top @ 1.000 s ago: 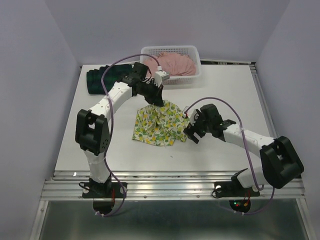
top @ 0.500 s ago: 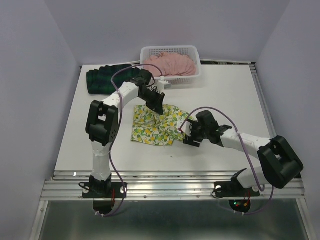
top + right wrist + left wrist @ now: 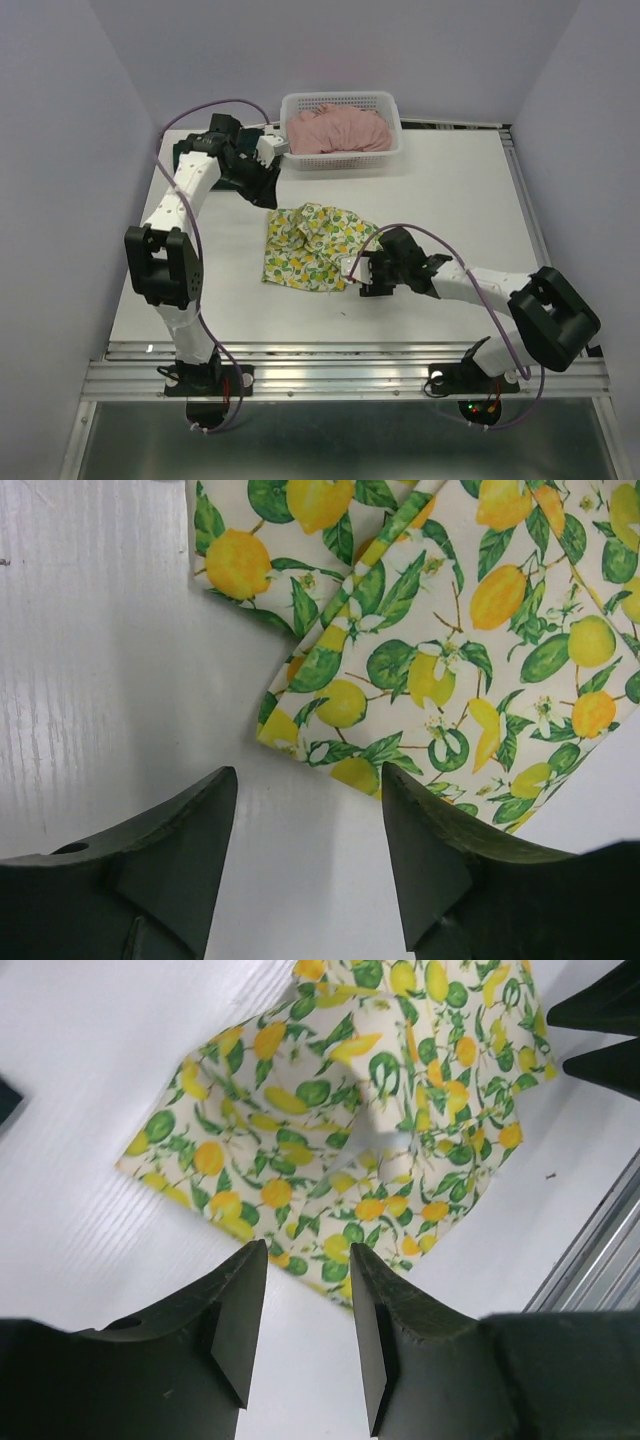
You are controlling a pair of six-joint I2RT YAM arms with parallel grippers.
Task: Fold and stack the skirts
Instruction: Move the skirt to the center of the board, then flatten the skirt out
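The lemon-print skirt lies crumpled with raised folds in the middle of the table. It shows in the left wrist view and the right wrist view. My left gripper is open and empty, above the table just beyond the skirt's far left corner. My right gripper is open and empty, low at the skirt's near right edge. The pink skirt lies in the basket. The plaid skirt lies at the far left, mostly hidden by my left arm.
The white lattice basket stands at the table's far edge, middle. The right gripper's dark fingers show at the top right of the left wrist view. The table's metal front rail runs along the near edge.
My left gripper let go of the lemon skirt and drew back to the far left. The skirt dropped onto the table. My right gripper moved left to the skirt's near right edge.
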